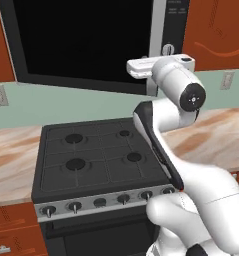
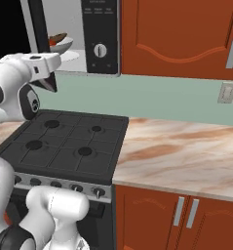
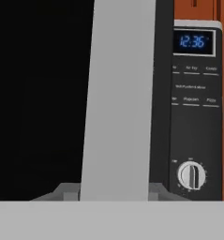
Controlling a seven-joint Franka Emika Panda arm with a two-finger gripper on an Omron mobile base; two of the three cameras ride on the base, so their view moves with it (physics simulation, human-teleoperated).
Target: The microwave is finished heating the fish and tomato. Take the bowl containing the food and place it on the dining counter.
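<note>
The microwave [image 2: 101,34] hangs over the stove with its dark glass door [image 1: 86,40] swung open toward me. In the right base view the white bowl [image 2: 64,47] sits inside on the turntable [image 2: 73,55]. It holds the brown fish [image 2: 58,37] and a bit of the red tomato [image 2: 51,43]. My gripper [image 3: 114,192] is shut on the door's grey free edge [image 3: 118,103], one finger on each side. The white hand shows at that edge in both base views [image 1: 150,74] [image 2: 45,63]. The dining counter is out of view.
The black gas stove [image 1: 98,155] lies directly below my arm. A marble worktop [image 2: 181,151] flanks it, with red-brown cabinets [image 2: 181,29] above. The control strip with its round knob [image 3: 191,175] stands just right of the door edge.
</note>
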